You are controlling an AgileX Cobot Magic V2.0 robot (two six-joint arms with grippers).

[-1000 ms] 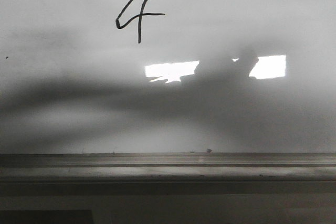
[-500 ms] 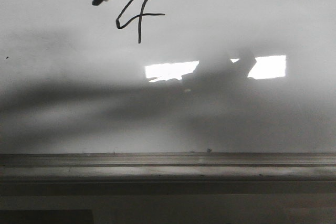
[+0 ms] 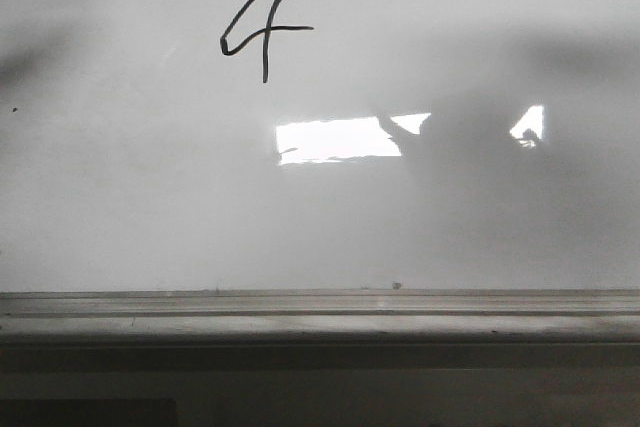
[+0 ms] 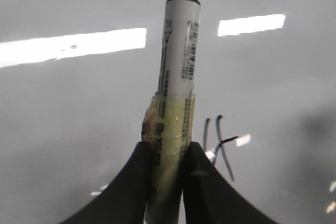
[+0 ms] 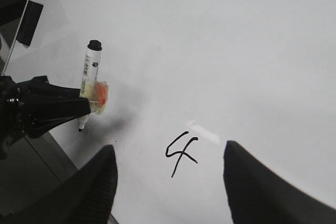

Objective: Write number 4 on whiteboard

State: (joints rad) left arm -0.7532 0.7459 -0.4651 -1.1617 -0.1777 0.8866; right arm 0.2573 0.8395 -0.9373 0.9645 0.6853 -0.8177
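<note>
Left gripper [image 4: 167,153] is clamping a marker [image 4: 178,72], both fingers [image 4: 131,182] pressing on the taped yellowish wrap around the barrel. In the left wrist view the marker is showing its black butt end to the camera and the tip is hidden. In the right wrist view the same left gripper [image 5: 86,106] is holding the marker [image 5: 92,85] tip-down just off the whiteboard [image 5: 220,40]; cannot tell whether the tip is touching the surface.

Right gripper [image 5: 167,182] is sitting wide open, holding nothing, fingers [image 5: 252,182] spread apart and hovering over the board.

The number 4 [image 5: 181,151] is sitting between the right gripper's fingers, just ahead of them, and well apart from the left gripper's marker tip. In the left wrist view the number 4 [image 4: 219,145] is showing just beside the gripper finger, on the board behind it.

In the front view neither gripper is showing. The number 4 [image 3: 262,35] is sitting high on the whiteboard [image 3: 480,37], above a bright rectangular reflection [image 3: 335,139]. A grey ledge [image 3: 320,317] is running along the board's near edge.
</note>
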